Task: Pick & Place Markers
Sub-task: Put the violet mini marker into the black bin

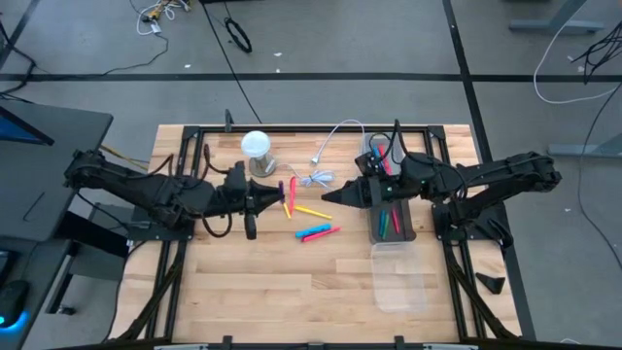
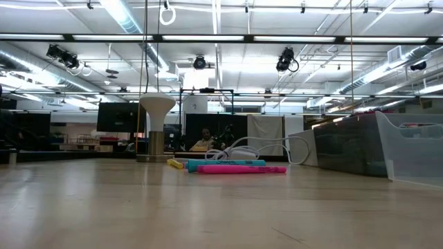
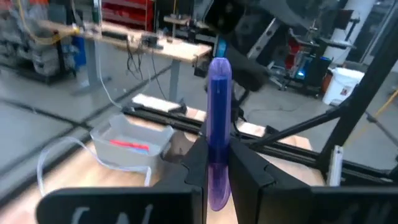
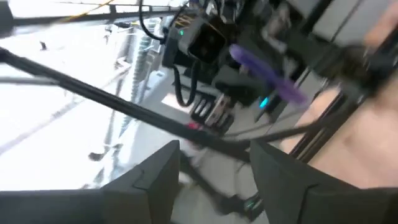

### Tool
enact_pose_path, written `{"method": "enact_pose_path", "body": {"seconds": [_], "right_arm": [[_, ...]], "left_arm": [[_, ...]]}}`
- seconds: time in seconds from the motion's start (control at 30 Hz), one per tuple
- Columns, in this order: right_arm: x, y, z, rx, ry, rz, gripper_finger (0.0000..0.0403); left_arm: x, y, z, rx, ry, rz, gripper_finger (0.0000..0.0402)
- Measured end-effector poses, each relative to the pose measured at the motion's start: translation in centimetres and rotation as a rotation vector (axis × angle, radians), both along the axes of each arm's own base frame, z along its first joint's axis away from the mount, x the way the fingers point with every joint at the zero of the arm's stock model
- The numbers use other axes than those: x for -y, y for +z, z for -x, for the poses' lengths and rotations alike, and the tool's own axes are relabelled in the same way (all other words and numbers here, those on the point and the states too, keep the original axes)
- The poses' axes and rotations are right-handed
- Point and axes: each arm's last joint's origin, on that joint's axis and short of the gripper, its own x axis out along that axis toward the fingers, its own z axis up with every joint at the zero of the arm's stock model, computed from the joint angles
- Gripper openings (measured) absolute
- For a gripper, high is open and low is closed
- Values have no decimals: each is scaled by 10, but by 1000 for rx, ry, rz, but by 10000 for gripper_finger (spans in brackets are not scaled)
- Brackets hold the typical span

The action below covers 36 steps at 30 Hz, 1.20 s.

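We're looking down on the wooden tabletop (image 1: 243,282), and the left end effector (image 1: 275,199) is up over the middle, clamped tight on a purple marker (image 3: 218,124) — in the left wrist view we see that marker standing straight up between the two dark fingers (image 3: 249,177), pinched at its lower half. Facing it, the right end effector (image 1: 327,196) points in from the other side, fingers (image 4: 283,177) apart with nothing between them; its own wrist view catches the same purple marker across the gap, tilted in the picture. The two tips are near each other, not touching.

Below and between them, loose markers (image 1: 313,224) lie on the tabletop: a red one and a yellow one just beside the left tip, then a blue and a pink one side by side a little nearer the front edge. From the low view we get the blue and pink pair lying flat, one in front of the other.

To the right, a dark bin (image 1: 391,222) already holds several markers, red and green among them, under the right arm. A clear container (image 1: 398,277) sits just in front of it. Behind, a white cable (image 1: 326,156) and a small white lamp (image 1: 257,151)
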Motion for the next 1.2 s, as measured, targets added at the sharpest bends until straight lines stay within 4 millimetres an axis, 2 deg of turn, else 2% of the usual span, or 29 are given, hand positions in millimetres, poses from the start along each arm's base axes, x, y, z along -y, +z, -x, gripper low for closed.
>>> {"method": "enact_pose_path", "body": {"seconds": [0.17,0.3,0.4,0.53,0.83,1.2], "right_arm": [[0,0,0,-55,29,-270,202],[-2,0,0,-82,50,-399,201],[-7,0,1,-102,73,-476,201],[-12,0,2,-125,100,-561,201],[-15,2,2,-130,114,-650,201],[-16,2,3,-150,164,-673,201]], "left_arm": [[0,1,0,-19,-11,-116,42],[0,3,-2,-50,1,-226,42],[2,14,-9,-58,11,-322,42],[7,29,-25,-159,22,-520,42],[23,42,-68,-411,-21,-983,42],[43,48,-101,-509,-61,-1292,42]]}}
